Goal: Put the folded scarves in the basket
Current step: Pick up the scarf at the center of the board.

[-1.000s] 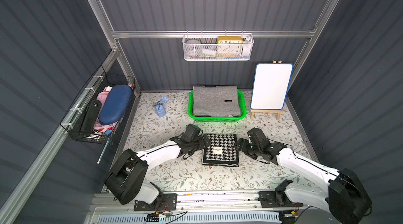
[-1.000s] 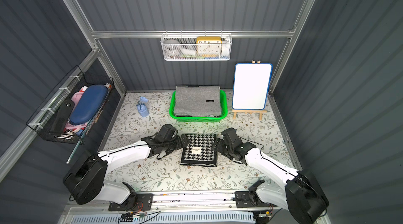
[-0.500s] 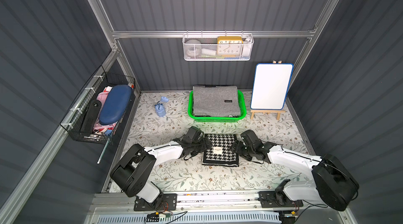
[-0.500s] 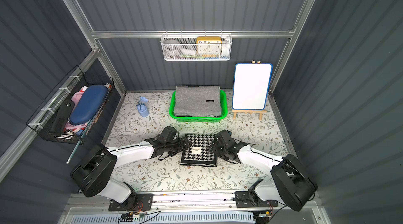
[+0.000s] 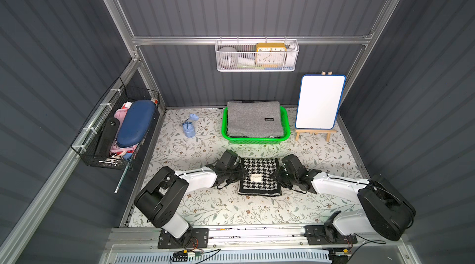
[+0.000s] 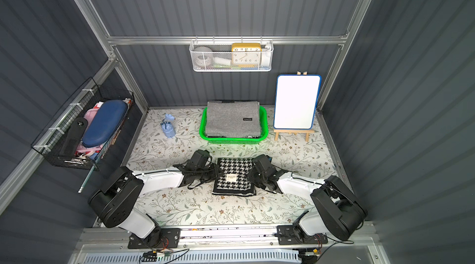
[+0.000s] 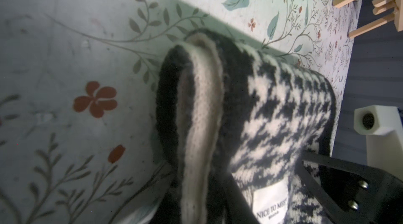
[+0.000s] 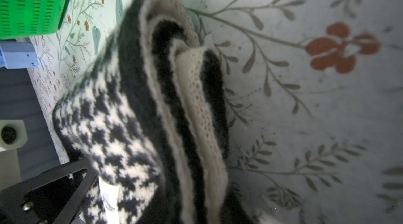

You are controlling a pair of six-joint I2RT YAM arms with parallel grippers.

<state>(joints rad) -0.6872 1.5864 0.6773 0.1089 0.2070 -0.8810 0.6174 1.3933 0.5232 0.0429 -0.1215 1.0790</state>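
The folded scarf (image 5: 259, 176) (image 6: 234, 176), black-and-white houndstooth with a white label, lies flat on the floral table near the front. My left gripper (image 5: 237, 172) (image 6: 214, 172) is at its left edge and my right gripper (image 5: 279, 175) (image 6: 253, 174) at its right edge. The left wrist view shows the scarf's layered edge (image 7: 200, 113) running into the shut left gripper (image 7: 202, 212). The right wrist view shows the other edge (image 8: 196, 113) pinched in the right gripper (image 8: 196, 212). The green basket (image 5: 254, 140) (image 6: 231, 141) stands behind, holding a folded grey cloth (image 5: 253, 118).
A whiteboard on a wooden easel (image 5: 320, 102) stands right of the basket. A small blue object (image 5: 189, 127) lies to its left. A black wire basket (image 5: 115, 131) hangs on the left wall, a white mesh basket (image 5: 257, 55) on the back wall.
Both arms have lowered and moved inward to the scarf's side edges. Both grippers have gone from open to shut on those edges. The scarf still lies in the same place.
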